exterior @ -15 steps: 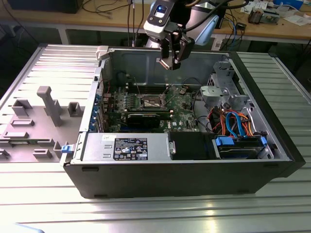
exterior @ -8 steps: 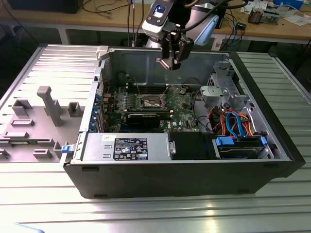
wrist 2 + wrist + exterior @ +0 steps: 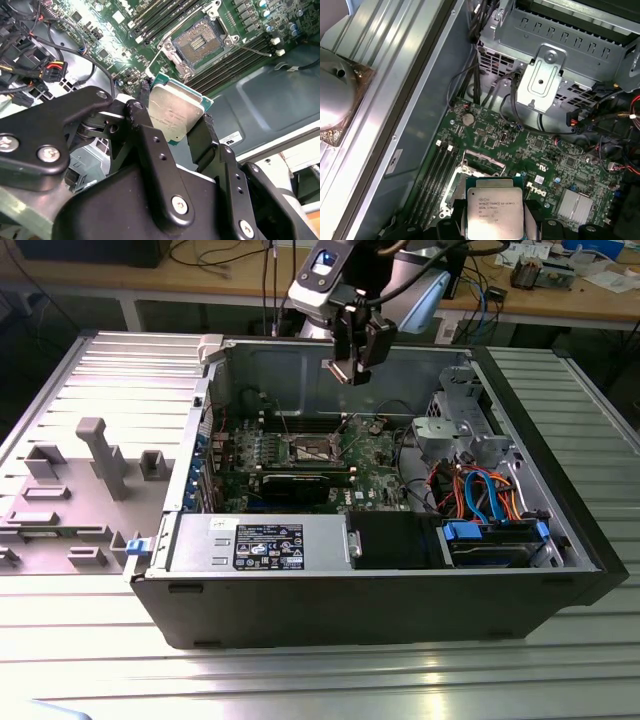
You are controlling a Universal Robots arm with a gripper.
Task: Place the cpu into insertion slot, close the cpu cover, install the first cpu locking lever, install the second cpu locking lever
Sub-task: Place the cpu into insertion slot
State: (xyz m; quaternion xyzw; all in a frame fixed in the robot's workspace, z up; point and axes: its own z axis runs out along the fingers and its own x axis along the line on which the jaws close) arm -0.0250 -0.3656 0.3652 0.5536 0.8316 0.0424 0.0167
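Gripper [image 3: 172, 118] tight on the cpu [image 3: 176, 109] above an open computer case [image 3: 350, 608] on a ribbed metal table [image 3: 300, 682], cluttered workbench [image 3: 590, 302] behind.

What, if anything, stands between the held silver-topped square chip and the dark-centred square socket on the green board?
Nothing visible does. The gripper holds the silver-topped square cpu above the green board; the dark-centred square insertion slot lies exposed.
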